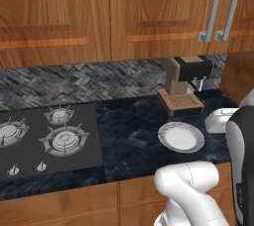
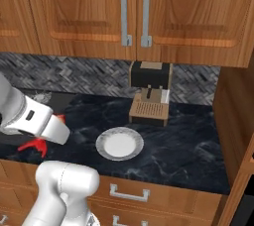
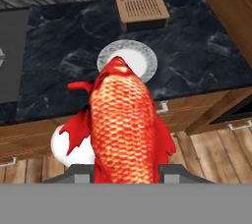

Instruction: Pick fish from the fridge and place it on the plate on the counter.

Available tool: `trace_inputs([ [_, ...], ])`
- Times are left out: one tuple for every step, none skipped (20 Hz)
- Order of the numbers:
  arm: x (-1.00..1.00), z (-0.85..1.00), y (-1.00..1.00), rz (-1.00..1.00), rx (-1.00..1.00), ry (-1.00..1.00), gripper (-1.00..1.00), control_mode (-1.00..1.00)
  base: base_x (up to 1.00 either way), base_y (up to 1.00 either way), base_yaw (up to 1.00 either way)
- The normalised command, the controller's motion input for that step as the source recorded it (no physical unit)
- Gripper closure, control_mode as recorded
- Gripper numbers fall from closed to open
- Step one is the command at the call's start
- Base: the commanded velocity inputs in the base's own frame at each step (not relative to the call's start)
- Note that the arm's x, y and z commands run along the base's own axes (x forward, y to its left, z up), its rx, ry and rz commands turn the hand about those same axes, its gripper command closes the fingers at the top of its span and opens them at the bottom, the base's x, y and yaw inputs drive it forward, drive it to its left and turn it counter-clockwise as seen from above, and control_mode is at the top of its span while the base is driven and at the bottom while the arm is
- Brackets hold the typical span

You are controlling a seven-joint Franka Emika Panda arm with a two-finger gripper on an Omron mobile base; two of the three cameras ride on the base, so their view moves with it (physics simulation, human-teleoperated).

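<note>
From the left base camera I see the plate (image 1: 181,137) lying flat on the counter (image 1: 129,136), just in front of the brown coffee machine (image 1: 182,85) and to the right of the black gas stove (image 1: 47,138); my claw is out of this picture, only my white arm fills the lower right. From the right base camera the plate (image 2: 119,143) sits near the counter's (image 2: 183,141) front edge, with the coffee machine (image 2: 149,92) behind it under the wooden wall cabinets (image 2: 134,9). To the plate's left, red fins of the fish (image 2: 33,144) poke out from under my white hand, held off to the plate's left and apart from it. My fingers are hidden here. From the hand camera the fish (image 3: 124,127) fills the middle, scaly and red-orange, gripped in my claw (image 3: 126,174), whose two fingertips close on its sides at the bottom of the picture. Its far end points toward the plate (image 3: 142,57) on the counter (image 3: 197,56) and overlaps the rim in the picture.
</note>
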Motion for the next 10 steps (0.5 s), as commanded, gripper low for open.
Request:
trace_inputs([
  [0.33,-0.49,-0.08,0.06,0.04,0.05,1.00,-1.00,0.00,0.00,0.00],
  [0.26,-0.49,-0.08,0.05,0.04,0.05,1.00,-1.00,0.00,0.00,0.00],
  [0.34,-0.57,-0.09,0.05,0.04,0.04,1.00,-1.00,0.00,0.00,0.00],
  [0.51,-0.66,-0.09,0.04,0.03,0.01,1.00,-1.00,0.00,0.00,0.00],
  [0.70,-0.73,-0.11,0.05,0.05,0.02,1.00,-1.00,0.00,0.00,0.00],
  [0.71,-0.81,-0.12,0.07,0.05,0.02,1.00,-1.00,0.00,0.00,0.00],
  [0.68,-0.83,-0.16,0.08,0.04,0.01,1.00,-1.00,0.00,0.00,0.00],
  [0.71,-0.81,-0.09,0.08,0.01,0.01,1.00,-1.00,0.00,0.00,0.00],
  [0.76,-0.78,-0.05,0.07,0.00,0.03,1.00,-1.00,0.00,0.00,0.00],
  [0.70,-0.69,-0.04,0.07,0.00,0.06,1.00,-1.00,0.00,0.00,0.00],
])
